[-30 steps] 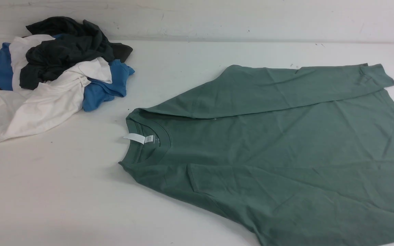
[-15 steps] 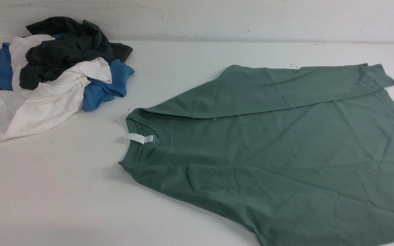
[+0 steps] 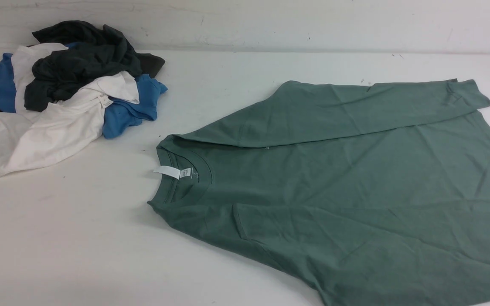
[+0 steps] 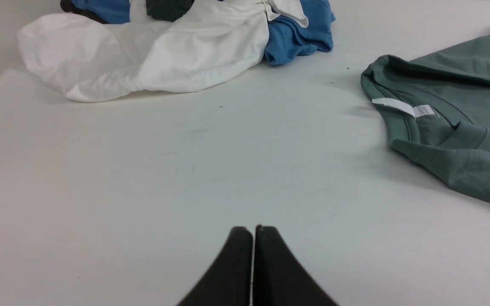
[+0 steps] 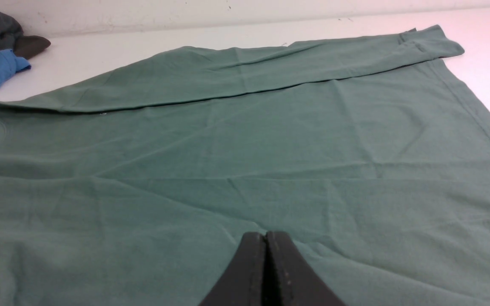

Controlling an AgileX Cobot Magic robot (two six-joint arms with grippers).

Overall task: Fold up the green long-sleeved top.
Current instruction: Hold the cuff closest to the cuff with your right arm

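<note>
The green long-sleeved top (image 3: 355, 187) lies flat on the white table, its collar with a white neck label (image 3: 167, 171) pointing left. One sleeve (image 3: 377, 106) is folded across the far side of the body, and the near sleeve also lies over the body. In the left wrist view, my left gripper (image 4: 253, 231) is shut and empty over bare table, well short of the collar (image 4: 398, 106). My right gripper (image 5: 266, 236) is shut above the top's body (image 5: 245, 144), holding nothing. Only the tip of my left gripper shows in the front view.
A heap of other garments sits at the far left: a dark charcoal one (image 3: 83, 59), a bright blue one (image 3: 130, 110) and a white one (image 3: 36, 131). The back wall (image 3: 245, 21) runs behind the table.
</note>
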